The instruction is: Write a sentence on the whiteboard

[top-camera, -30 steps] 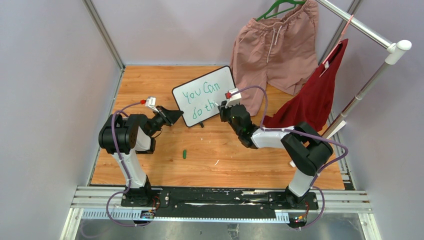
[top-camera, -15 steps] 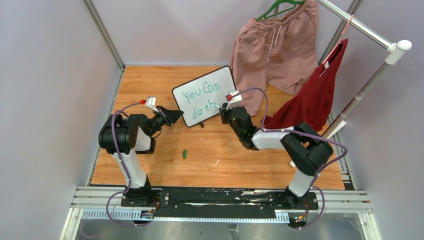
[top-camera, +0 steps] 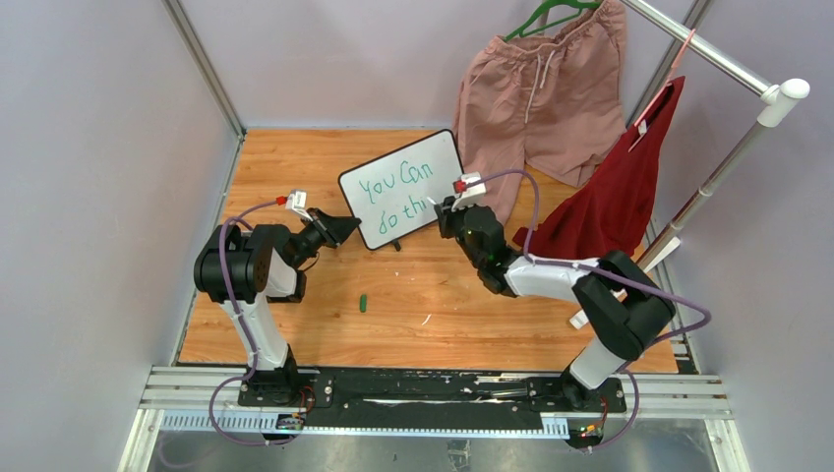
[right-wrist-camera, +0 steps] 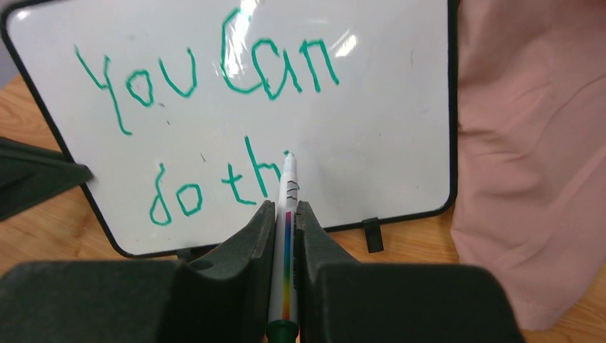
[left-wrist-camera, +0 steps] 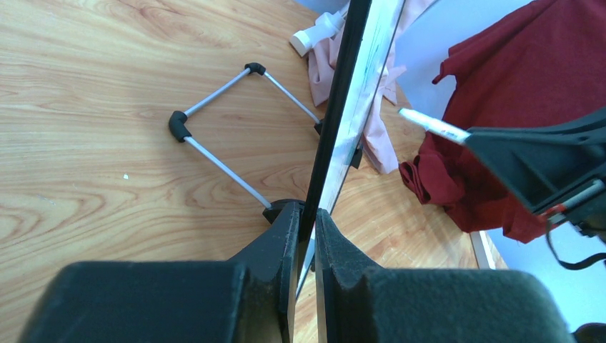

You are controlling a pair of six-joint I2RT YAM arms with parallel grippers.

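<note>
Whiteboard (top-camera: pixel 403 187) stands propped at a tilt toward the back middle of the wooden table (top-camera: pixel 295 334), its face turned to the arms. On it the sentence (right-wrist-camera: pixel 207 86) reads "You Can" above and "do th" below in green, with one short stroke after the h.

The right gripper (right-wrist-camera: pixel 286 207) is clamped narrowly on a marker (right-wrist-camera: pixel 288 187) whose tip sits at that last stroke. The left gripper (left-wrist-camera: pixel 306 214) pinches the board's black frame at its lower left edge, jaws close together on it.

Behind the board a wire stand (left-wrist-camera: pixel 214 121) rests on the wood. Pink shorts (top-camera: pixel 536 98) on a green hanger (top-camera: pixel 551 12) hang just beside the board's right edge. A dark red garment (top-camera: pixel 620 192) droops from a rack rail (top-camera: pixel 708 59) beyond the right arm. A green cap (top-camera: pixel 364 302) lies well in front, between the arms.
</note>
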